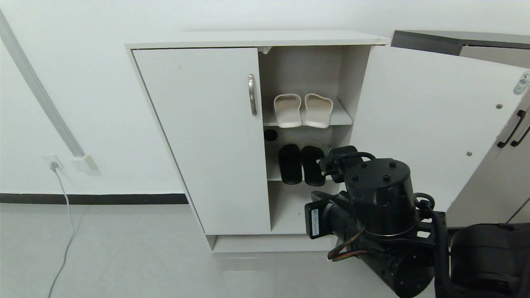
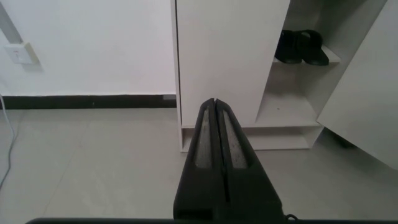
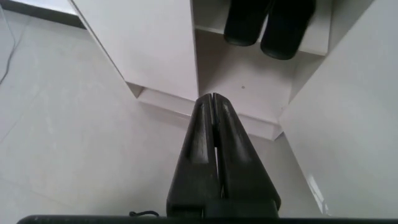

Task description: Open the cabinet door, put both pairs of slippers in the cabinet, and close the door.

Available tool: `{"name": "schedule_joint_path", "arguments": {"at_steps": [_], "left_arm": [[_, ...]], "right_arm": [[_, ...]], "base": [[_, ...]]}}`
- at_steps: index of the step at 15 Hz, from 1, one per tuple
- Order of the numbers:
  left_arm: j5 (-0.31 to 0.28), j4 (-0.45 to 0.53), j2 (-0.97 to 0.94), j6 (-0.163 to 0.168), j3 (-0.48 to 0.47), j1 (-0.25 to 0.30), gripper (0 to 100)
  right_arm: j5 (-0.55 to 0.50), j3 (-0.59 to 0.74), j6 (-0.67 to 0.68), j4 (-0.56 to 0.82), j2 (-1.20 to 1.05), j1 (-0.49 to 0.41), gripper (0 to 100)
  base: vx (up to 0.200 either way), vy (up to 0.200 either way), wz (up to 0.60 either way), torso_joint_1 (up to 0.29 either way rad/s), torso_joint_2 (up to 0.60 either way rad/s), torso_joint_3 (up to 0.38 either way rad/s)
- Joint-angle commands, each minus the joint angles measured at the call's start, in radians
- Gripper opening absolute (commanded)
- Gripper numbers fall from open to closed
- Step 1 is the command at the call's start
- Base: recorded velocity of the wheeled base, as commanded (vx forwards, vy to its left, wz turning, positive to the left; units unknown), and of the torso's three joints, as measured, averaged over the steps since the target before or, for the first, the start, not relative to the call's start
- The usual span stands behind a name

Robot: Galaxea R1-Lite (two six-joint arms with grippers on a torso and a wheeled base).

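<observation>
Right arm (image 1: 374,207) low before the cabinet (image 1: 256,38), jaws pressed together.
We log that the left arm (image 2: 225,193) also has its jaws together, over the floor (image 2: 93,162). Left door (image 1: 203,136) shut, right door (image 1: 434,124) swung wide. White slippers (image 1: 303,109) on the upper shelf (image 1: 341,119); black slippers (image 1: 301,164) on the shelf beneath, each pair side by side.

Cabinet (image 1: 198,136) matt white laminate; handle (image 1: 252,94) brushed metal; black slippers (image 1: 301,164) matt rubbery; floor (image 1: 124,256) glossy tile.
</observation>
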Motion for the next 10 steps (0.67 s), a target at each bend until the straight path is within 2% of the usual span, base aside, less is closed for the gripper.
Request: {"name": "schedule_joint_path", "arguments": {"at_steps": [1,6,10], "left_arm": [[0.0,0.0,0.001,0.0,0.0,0.001,0],[0.0,0.0,0.001,0.001,0.0,0.001,0],[-0.001,0.0,0.001,0.001,0.0,0.001,0]], "right_arm": [[-0.001,0.002,-0.005,-0.001,0.004,0.0,0],[-0.005,0.002,-0.011,-0.001,0.004,-0.002,0],[-0.007,0.002,-0.011,-0.001,0.004,-0.002,0]], "base": [[0.0,0.0,0.0,0.0,0.0,0.0],[0.0,0.0,0.0,0.0,0.0,0.0],[0.0,0.0,0.0,0.006,-0.18,-0.287]]}}
